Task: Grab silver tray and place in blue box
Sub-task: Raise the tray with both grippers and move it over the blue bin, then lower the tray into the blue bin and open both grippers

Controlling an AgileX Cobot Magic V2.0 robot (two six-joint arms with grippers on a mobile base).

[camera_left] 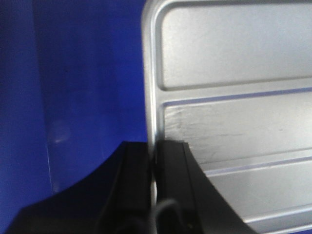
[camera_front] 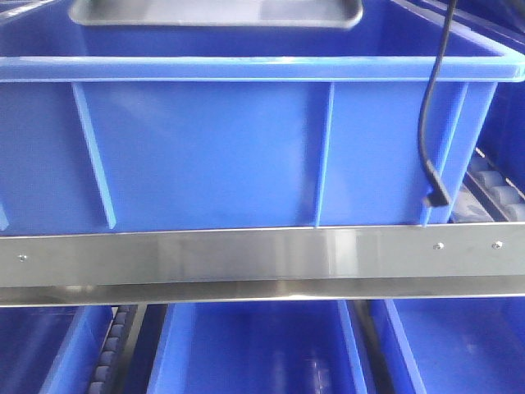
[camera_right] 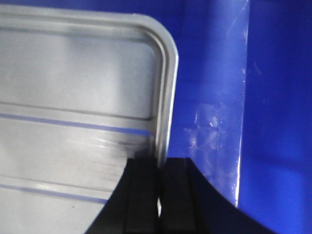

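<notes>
The silver tray point(camera_left: 234, 97) is held by both short edges over the inside of the blue box point(camera_front: 246, 148). My left gripper point(camera_left: 153, 151) is shut on the tray's left rim, one black finger outside and one inside. On the opposite rim of the silver tray point(camera_right: 73, 97), my right gripper point(camera_right: 160, 163) is shut the same way. In the front view the tray point(camera_front: 217, 12) shows as a grey shape at the top edge, above the box's near rim. Blue box floor and wall point(camera_left: 87, 87) lie beneath and beside the tray.
A steel shelf rail point(camera_front: 262, 258) runs under the box. More blue crates point(camera_front: 254, 349) sit on the lower level. A black cable point(camera_front: 431, 123) hangs down at the box's right front corner. Rollers point(camera_front: 492, 185) show at the right.
</notes>
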